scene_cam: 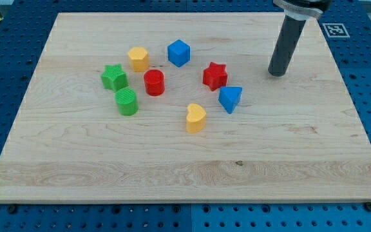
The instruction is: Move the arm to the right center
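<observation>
While the blocks sit clustered mid-board, my tip rests on the wooden board toward the view's upper right, well apart from the red star and blue triangle-like block. No claw exists, only a rod.

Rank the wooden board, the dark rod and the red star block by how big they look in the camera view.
1. Wooden board, by far the largest; it fills most of the view.
2. Dark rod, ending at my tip, to the view's right of the blocks.
3. Red star block, the smallest.
</observation>
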